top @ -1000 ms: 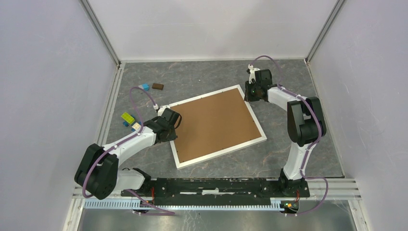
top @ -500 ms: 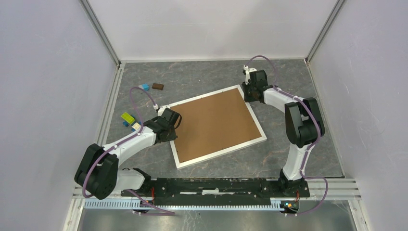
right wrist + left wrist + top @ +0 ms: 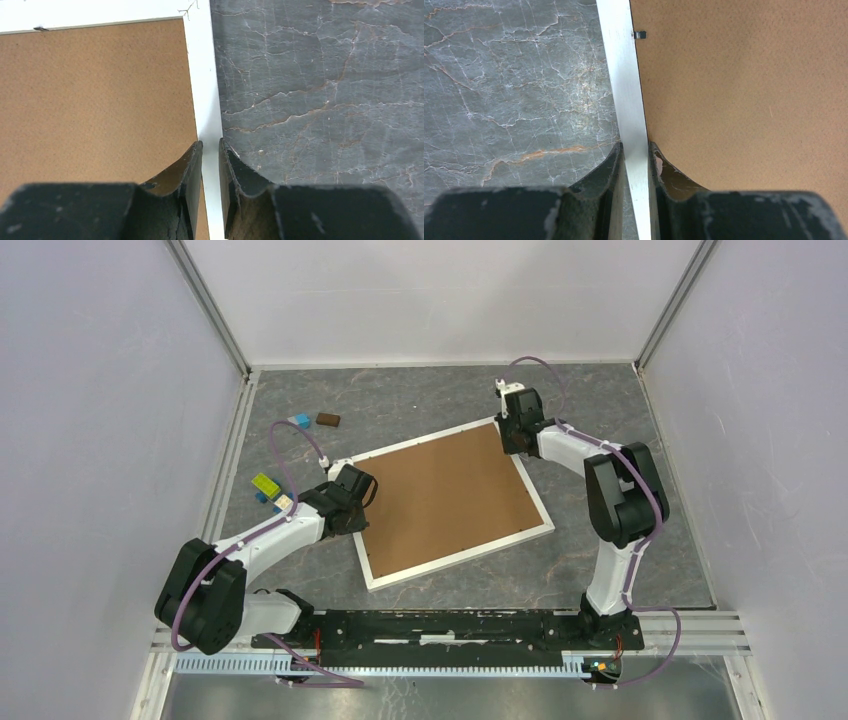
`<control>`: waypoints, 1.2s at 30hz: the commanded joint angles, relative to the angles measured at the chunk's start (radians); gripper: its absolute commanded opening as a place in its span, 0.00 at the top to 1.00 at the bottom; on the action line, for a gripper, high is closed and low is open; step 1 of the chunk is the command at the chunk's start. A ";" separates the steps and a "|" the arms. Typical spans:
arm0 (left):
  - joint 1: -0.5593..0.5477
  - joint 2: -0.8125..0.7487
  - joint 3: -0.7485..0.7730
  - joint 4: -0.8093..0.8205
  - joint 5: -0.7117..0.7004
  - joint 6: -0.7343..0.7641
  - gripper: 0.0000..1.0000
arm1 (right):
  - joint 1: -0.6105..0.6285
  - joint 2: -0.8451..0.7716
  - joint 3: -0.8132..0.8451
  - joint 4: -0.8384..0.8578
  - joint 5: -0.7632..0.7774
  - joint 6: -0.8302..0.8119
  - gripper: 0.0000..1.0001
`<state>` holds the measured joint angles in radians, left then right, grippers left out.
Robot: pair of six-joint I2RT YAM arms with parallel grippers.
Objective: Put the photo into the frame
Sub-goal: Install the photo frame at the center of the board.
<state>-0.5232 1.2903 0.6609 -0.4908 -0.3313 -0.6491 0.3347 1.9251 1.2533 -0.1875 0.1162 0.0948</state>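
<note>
Top external view shows the frame (image 3: 460, 554) lying flat on the table with its back up, and a brown backing board (image 3: 440, 498) sits inside its white rim. The frame is turned slantwise. One corner points away to the far right, and the opposite corner points back toward the left arm's base. It looks oblong, and the far and near sides are the long ones. The left claw (image 3: 352, 500) is at the frame's left edge. In the left wrist view the left claw (image 3: 635, 148) has one finger on each side of the white rim and is pinching it, with brown board to its right and grey table to its left. A little metal tab (image 3: 640, 34) sits ahead of this claw, on the board's edge. The right claw (image 3: 513, 434) is by the far right corner. In its own view the right claw (image 3: 210, 145) is nearly closed over the rim, but I cannot tell if it grips. The table (image 3: 420, 400) is grey stone with pale cracks. A few small blocks (image 3: 266, 483) lie left of the left claw. Plain white walls (image 3: 440, 300) stand all around.
</note>
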 commanded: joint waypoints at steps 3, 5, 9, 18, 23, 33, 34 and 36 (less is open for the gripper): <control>0.000 0.043 -0.039 0.047 0.030 0.006 0.98 | 0.118 0.133 -0.029 -0.123 -0.029 0.042 0.74; -0.001 0.041 -0.039 0.050 0.029 0.006 0.98 | 0.145 0.146 -0.033 -0.138 0.029 0.055 0.74; 0.000 0.040 -0.040 0.049 0.031 0.006 0.98 | 0.197 0.191 -0.005 -0.190 0.164 0.069 0.74; 0.000 0.030 -0.045 0.052 0.029 0.005 0.98 | 0.399 0.403 0.196 -0.430 0.389 0.111 0.73; 0.000 0.022 -0.048 0.054 0.029 0.006 0.98 | 0.413 0.384 0.231 -0.453 0.354 0.114 0.74; 0.000 0.019 -0.042 0.049 0.035 0.013 0.98 | 0.373 0.173 0.379 -0.475 0.254 0.052 0.62; 0.000 0.021 -0.040 0.045 0.035 0.014 0.98 | 0.348 0.122 0.350 -0.456 0.225 0.055 0.58; 0.000 0.021 -0.032 0.032 0.028 0.005 0.98 | 0.293 -0.005 0.239 -0.383 0.158 0.058 0.44</control>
<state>-0.5232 1.2778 0.6510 -0.4824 -0.3302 -0.6491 0.7029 2.1288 1.6211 -0.6529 0.5648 0.1040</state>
